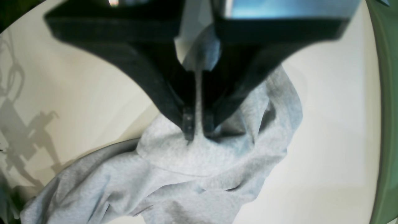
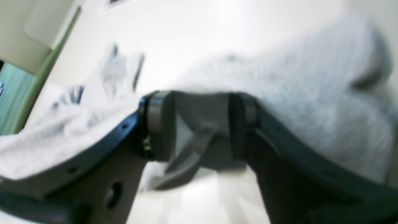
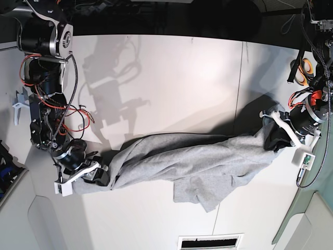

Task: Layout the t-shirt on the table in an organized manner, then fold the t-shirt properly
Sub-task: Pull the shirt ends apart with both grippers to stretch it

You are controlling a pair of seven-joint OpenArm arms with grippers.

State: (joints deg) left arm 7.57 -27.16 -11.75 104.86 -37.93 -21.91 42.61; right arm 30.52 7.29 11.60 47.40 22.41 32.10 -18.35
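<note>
The light grey t-shirt (image 3: 197, 161) is pulled into a long, rumpled band across the near part of the white table (image 3: 182, 78), with a flap hanging toward the front edge. Its lettering and collar are hidden. My left gripper (image 3: 271, 134) is shut on the shirt's right end; in the left wrist view the gripper (image 1: 196, 127) pinches a fold of the shirt (image 1: 192, 174) above the table (image 1: 326, 124). My right gripper (image 3: 102, 175) is part open at the left end; in the blurred right wrist view cloth (image 2: 311, 102) lies between the gripper's (image 2: 200, 124) jaws.
A thin dark seam (image 3: 242, 88) runs across the table's right part. An orange-handled tool (image 3: 304, 69) lies at the far right edge. A grey-green panel (image 1: 388, 124) borders the table on the right. A white vent (image 3: 210, 242) sits at the front edge.
</note>
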